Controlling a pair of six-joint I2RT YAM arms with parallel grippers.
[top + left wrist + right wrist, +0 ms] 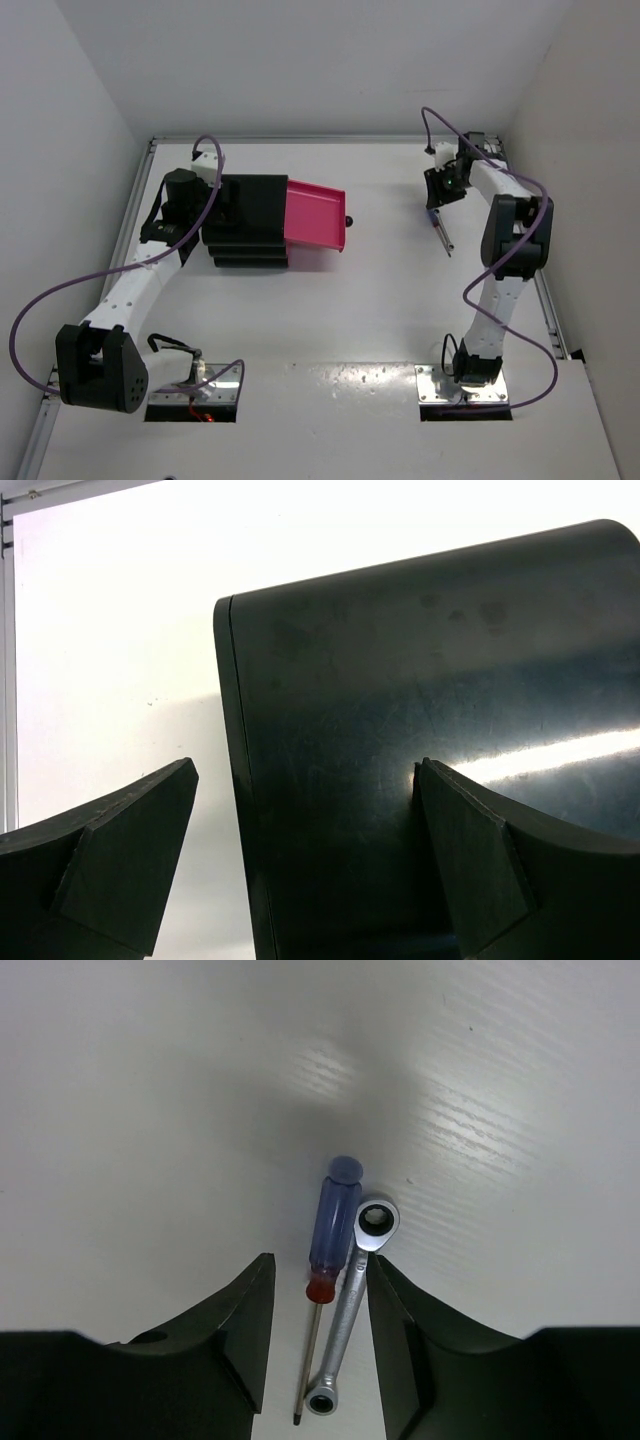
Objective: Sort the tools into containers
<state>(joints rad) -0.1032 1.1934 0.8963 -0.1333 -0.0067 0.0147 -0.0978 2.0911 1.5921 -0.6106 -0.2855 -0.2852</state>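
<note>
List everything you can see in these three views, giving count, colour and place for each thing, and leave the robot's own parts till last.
cabinet: one, black, left half of the table, beside the left arm.
drawer: one, magenta-pink, pulled out of the cabinet toward the right, with a black knob on its front.
screwdriver: one, blue handle with a red collar, lying on the table between the right arm's jaws.
wrench: one, silver, a ring at each end, alongside the screwdriver.
table: one, white, under everything.
cables: two, purple, one looping along each arm.
left arm: one, white and black, jaws apart at the cabinet's edge.
right arm: one, white and black, jaws apart astride both tools.
</note>
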